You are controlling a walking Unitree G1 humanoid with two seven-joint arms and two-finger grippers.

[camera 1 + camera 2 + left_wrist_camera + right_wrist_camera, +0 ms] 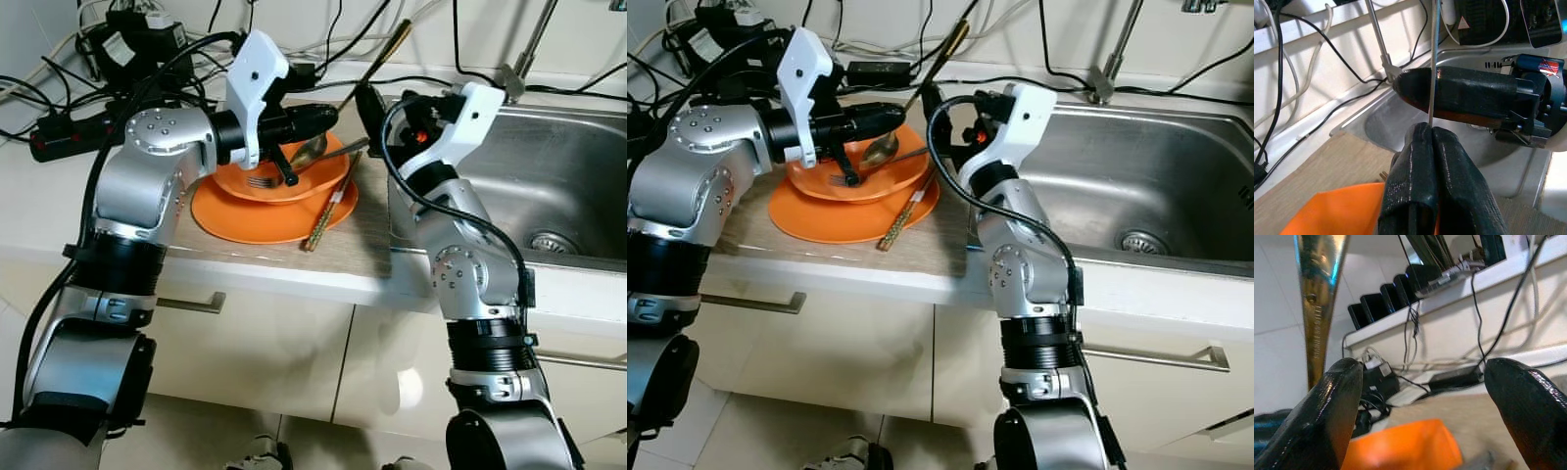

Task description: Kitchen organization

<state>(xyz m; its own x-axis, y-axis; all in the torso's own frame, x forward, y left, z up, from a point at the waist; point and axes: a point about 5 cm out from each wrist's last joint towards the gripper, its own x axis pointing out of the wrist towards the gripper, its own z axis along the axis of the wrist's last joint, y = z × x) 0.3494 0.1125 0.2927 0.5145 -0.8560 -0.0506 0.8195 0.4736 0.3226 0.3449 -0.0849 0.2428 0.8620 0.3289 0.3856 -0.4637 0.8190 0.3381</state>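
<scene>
Surface [245,257] of pale wood carries two stacked orange plates [257,217] beside a steel sink [558,186], cables along the wall behind. Left end effector [290,157] hangs over the plates, fingers pressed together on the spoon's thin metal handle [1434,63], seen close from the wrist. Right end effector [1425,391] spreads wide, a gold handle [1317,308] touching one finger. Fork and chopsticks [328,220] lie on the plates.

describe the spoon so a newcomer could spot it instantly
On the wooden counter left of the steel sink sit stacked orange plates. The shiny metal spoon is held in the left gripper above the top plate. Its rounded bowl sets it apart from the fork and the straight chopsticks.
</scene>
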